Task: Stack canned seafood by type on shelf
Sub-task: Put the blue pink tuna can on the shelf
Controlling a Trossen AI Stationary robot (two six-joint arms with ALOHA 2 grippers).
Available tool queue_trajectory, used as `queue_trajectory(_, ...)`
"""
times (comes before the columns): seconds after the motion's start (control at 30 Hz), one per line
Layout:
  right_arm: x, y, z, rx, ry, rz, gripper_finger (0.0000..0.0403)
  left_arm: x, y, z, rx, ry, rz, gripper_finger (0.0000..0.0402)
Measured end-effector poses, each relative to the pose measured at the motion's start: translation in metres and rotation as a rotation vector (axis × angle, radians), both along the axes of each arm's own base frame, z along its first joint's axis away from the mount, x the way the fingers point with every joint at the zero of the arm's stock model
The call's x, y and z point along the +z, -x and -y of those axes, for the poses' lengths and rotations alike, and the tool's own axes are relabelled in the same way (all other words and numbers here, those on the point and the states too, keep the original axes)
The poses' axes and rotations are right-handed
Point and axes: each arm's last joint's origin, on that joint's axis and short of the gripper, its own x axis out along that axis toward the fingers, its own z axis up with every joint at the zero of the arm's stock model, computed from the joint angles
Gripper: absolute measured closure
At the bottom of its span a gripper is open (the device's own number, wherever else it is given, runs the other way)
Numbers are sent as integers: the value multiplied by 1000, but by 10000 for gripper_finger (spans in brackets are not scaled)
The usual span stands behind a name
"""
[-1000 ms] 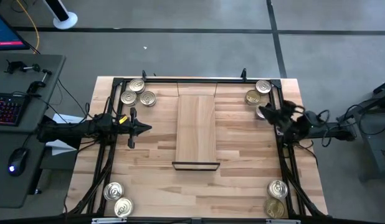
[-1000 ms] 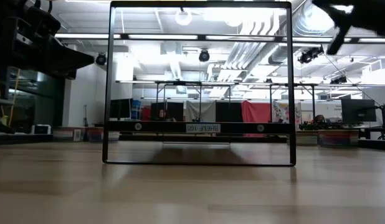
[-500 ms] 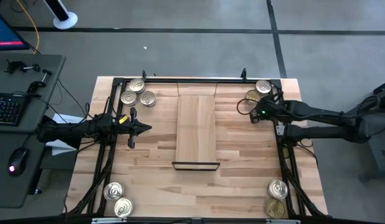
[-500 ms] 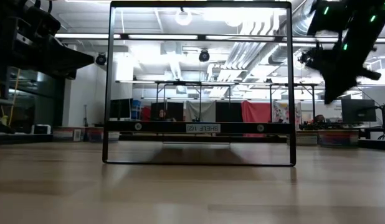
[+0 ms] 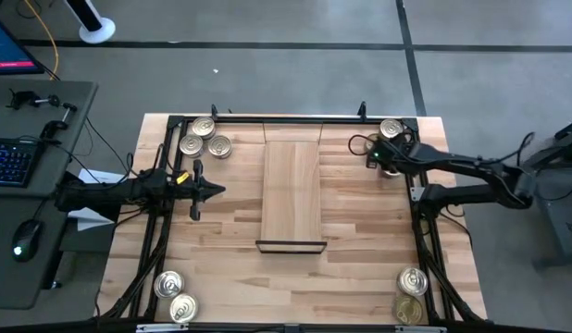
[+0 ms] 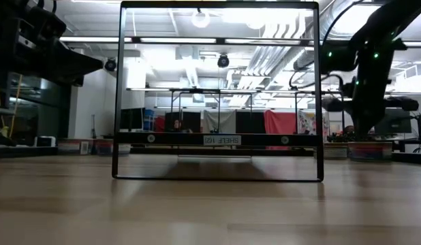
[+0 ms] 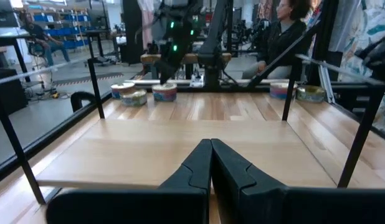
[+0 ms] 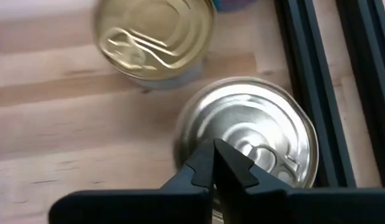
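The shelf (image 5: 292, 194), a long light-wood board with a black frame (image 6: 217, 178), lies at the table's middle. Canned seafood stands in corner groups: far left (image 5: 205, 139), near left (image 5: 175, 296), near right (image 5: 411, 294) and far right (image 5: 391, 128). My right gripper (image 8: 214, 155) is shut and points steeply down over a silver tin's lid (image 8: 255, 134), beside a gold-lidded tin (image 8: 154, 37). In the low view its tip (image 6: 362, 133) stands above the tabletop. My left gripper (image 7: 211, 149) is shut, level, at the table's left (image 5: 217, 191), facing the shelf.
A black rail (image 8: 317, 93) runs close beside the silver tin, along the table's right edge. Black frame bars (image 5: 286, 118) border the table's far and side edges. People sit in the room beyond the table (image 7: 286, 31). Bare wood lies on both sides of the shelf.
My right arm has swung out from the table's right edge toward the far-right tins. Its gripper has tipped from about level to steeply downward and has sunk over the silver tin. No tin has moved.
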Motion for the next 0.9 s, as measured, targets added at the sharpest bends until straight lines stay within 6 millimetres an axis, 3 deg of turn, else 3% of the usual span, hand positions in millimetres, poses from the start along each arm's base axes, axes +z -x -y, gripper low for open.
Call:
queue_trajectory(0.27,-11,-9,1,49,-38,-61,403,8,0,0,0,21,87,402)
queue_trajectory(0.33,-11,-13,-1,94,-36,-41,403,15,1,-1,16,115,168,402)
queue_trajectory(0.5,-10,-27,-14,216,-49,24,403,27,2,-6,157,537,371,402)
queue_trajectory(0.73,-10,-42,-38,343,-54,87,403,20,-13,-4,131,818,281,402)
queue_trajectory(0.9,-9,-53,-55,427,-58,164,403,45,-37,-3,112,782,181,402)
